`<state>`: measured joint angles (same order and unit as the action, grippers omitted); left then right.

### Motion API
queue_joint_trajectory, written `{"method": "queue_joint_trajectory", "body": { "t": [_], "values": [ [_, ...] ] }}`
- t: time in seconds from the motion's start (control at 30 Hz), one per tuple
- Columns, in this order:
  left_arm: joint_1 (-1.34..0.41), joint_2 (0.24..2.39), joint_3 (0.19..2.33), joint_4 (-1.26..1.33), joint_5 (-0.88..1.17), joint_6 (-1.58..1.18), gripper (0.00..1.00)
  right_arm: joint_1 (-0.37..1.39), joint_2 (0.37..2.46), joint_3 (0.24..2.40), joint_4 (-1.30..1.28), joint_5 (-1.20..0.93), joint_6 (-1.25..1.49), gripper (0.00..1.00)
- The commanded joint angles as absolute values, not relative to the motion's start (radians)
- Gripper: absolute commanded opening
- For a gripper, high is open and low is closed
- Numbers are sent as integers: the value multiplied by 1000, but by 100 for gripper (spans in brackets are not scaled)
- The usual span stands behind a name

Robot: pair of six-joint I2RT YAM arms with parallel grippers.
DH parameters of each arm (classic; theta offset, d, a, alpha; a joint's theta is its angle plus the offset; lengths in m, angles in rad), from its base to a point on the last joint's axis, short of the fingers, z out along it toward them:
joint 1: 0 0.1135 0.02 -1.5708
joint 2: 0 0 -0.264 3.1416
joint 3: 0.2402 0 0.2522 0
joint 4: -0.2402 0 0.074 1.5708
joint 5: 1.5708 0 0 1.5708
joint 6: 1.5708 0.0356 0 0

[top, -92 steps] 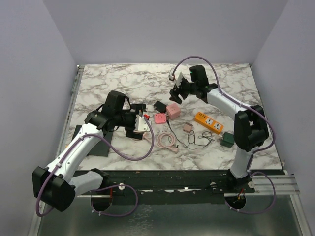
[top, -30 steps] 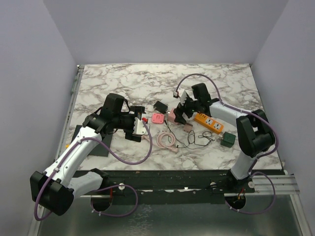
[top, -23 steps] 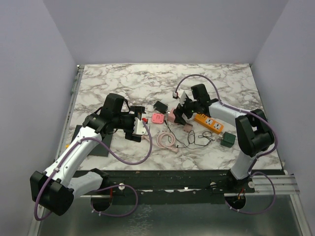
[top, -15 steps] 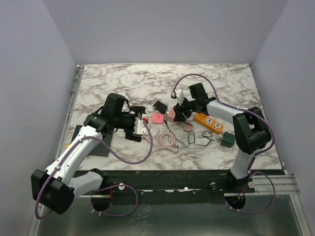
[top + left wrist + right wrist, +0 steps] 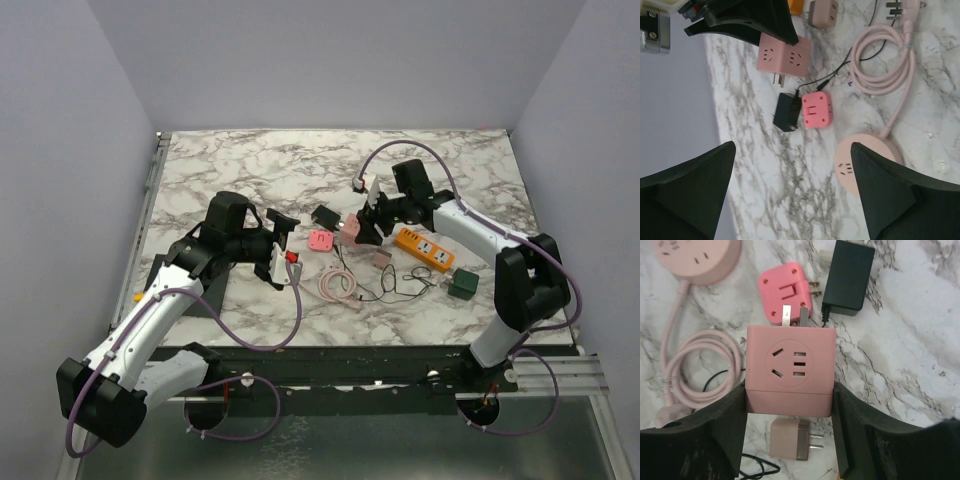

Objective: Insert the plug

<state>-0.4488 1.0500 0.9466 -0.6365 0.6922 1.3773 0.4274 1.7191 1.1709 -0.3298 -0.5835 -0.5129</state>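
Note:
My right gripper [image 5: 790,395] is shut on a pink cube adapter [image 5: 790,367], one finger on each side. Its socket face is toward the camera and its metal pins [image 5: 795,315] point at a small flat pink adapter [image 5: 786,291]. The cube [image 5: 350,227] is held in the air over mid-table; it also shows in the left wrist view [image 5: 785,55]. A round pink socket [image 5: 860,160] with a coiled pink cable [image 5: 885,65] lies under my left gripper [image 5: 792,150], which is open and empty above the marble. In the top view the left gripper [image 5: 283,240] hides that socket.
A black adapter [image 5: 323,215] lies behind the flat pink adapter [image 5: 320,240]. A taupe two-pin plug [image 5: 790,440] lies just below the cube. An orange power strip [image 5: 425,250], a green cube [image 5: 461,284] and thin black wire [image 5: 400,285] lie to the right.
My right gripper came down from above the table onto the pink cube adapter and shut on it. My left gripper tilted and shifted slightly near the round socket.

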Motion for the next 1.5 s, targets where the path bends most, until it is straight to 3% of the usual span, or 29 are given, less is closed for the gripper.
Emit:
{"method": "queue_joint_trajectory", "body": {
  "t": [0.0,0.23,0.63,1.07,1.47],
  "values": [
    [-460,982,910,-465,726,1535,99,434,1573,1221,-434,-704,-510,23],
    [-462,922,909,-442,743,1661,99,433,1358,1152,-483,-799,-527,23],
    [-471,833,827,-426,840,1968,99,437,1202,1072,-308,-1241,-401,25],
    [-490,814,887,-424,924,1964,99,466,1291,1149,-251,-1495,-341,25],
    [-499,780,887,-425,975,1986,99,506,1425,1301,-367,-1595,-392,24]
  ]
}}
